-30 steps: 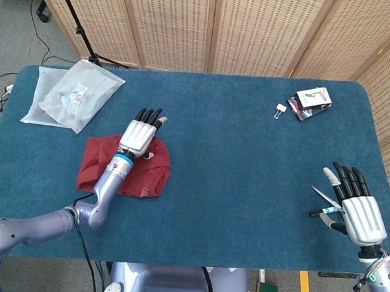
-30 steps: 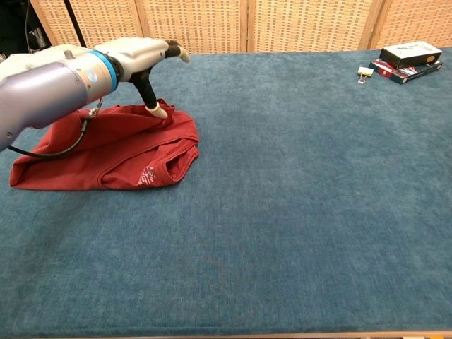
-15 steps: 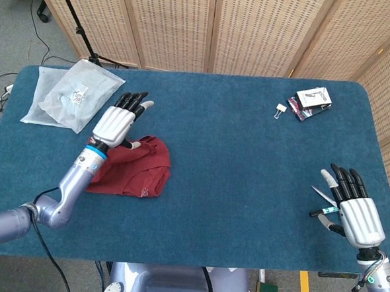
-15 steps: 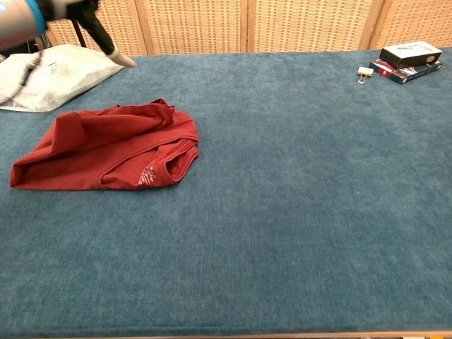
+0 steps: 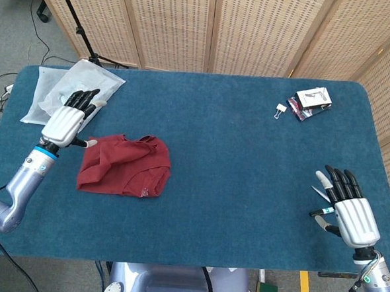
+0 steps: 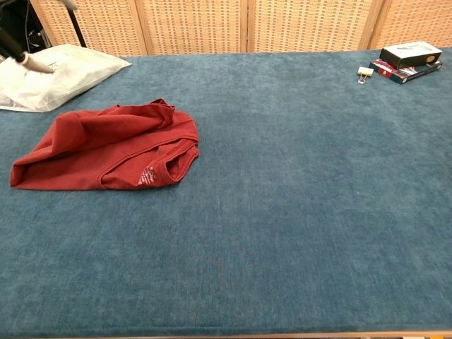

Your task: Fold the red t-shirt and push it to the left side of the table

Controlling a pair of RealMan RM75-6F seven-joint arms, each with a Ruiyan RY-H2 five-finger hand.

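Head view showed the red t-shirt [image 5: 124,165] lying bunched and roughly folded on the blue tabletop [image 5: 232,188], toward nine o'clock from the centre, its collar turned toward five o'clock. The left hand [image 5: 68,120] hovered just beside the shirt's ten o'clock corner, fingers [image 5: 84,99] extended and slightly apart, holding nothing; its thumb pointed toward the cloth, but contact could not be told. A clear plastic bag [image 5: 69,97] lay at the tabletop's ten o'clock corner, partly under those fingers. The right hand [image 5: 348,209] sat at four o'clock near the edge, fingers spread and empty, above a pen [image 5: 322,211]. A small box [image 5: 312,100] and a binder clip [image 5: 280,110] lay at two o'clock, just beside each other.
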